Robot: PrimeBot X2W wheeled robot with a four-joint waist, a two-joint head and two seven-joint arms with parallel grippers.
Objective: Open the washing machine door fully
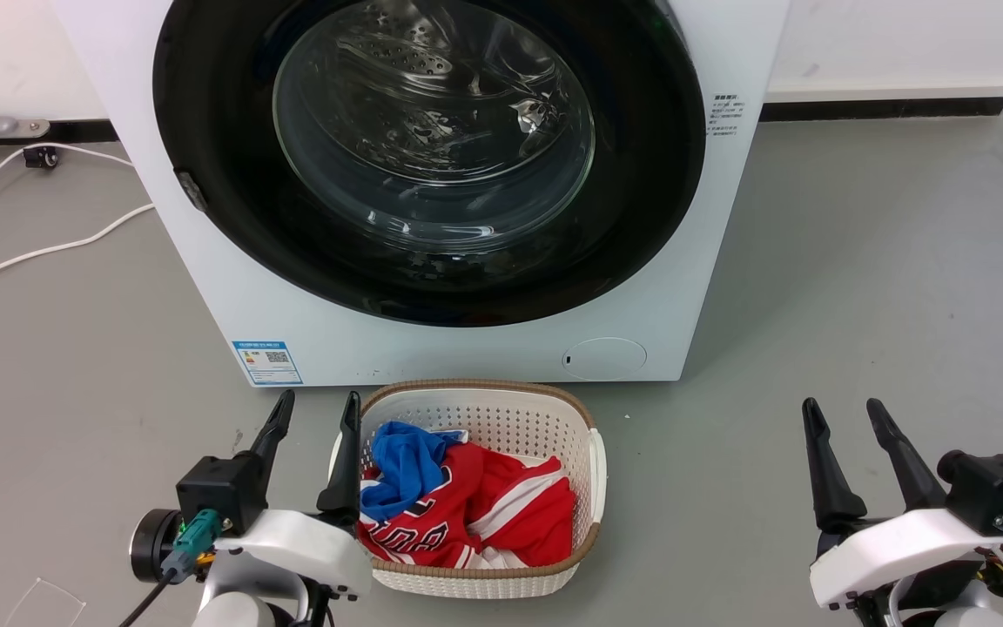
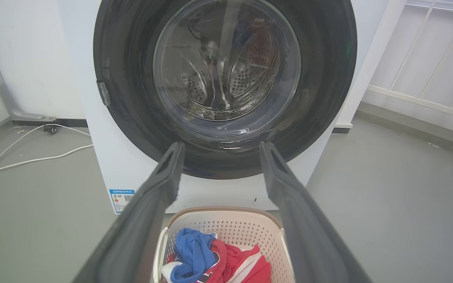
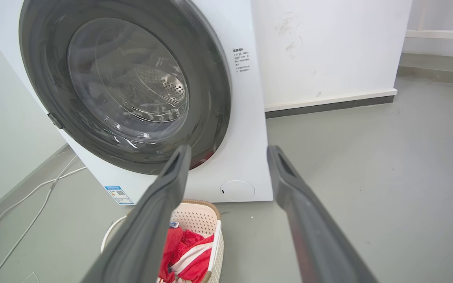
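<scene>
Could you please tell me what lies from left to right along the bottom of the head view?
left gripper → laundry basket → right gripper

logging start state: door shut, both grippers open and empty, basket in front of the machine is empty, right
No: the basket is not empty. The head view shows red and blue clothes in it. The rest stands: door shut, left gripper and right gripper open and empty, basket in front of the machine.
</scene>
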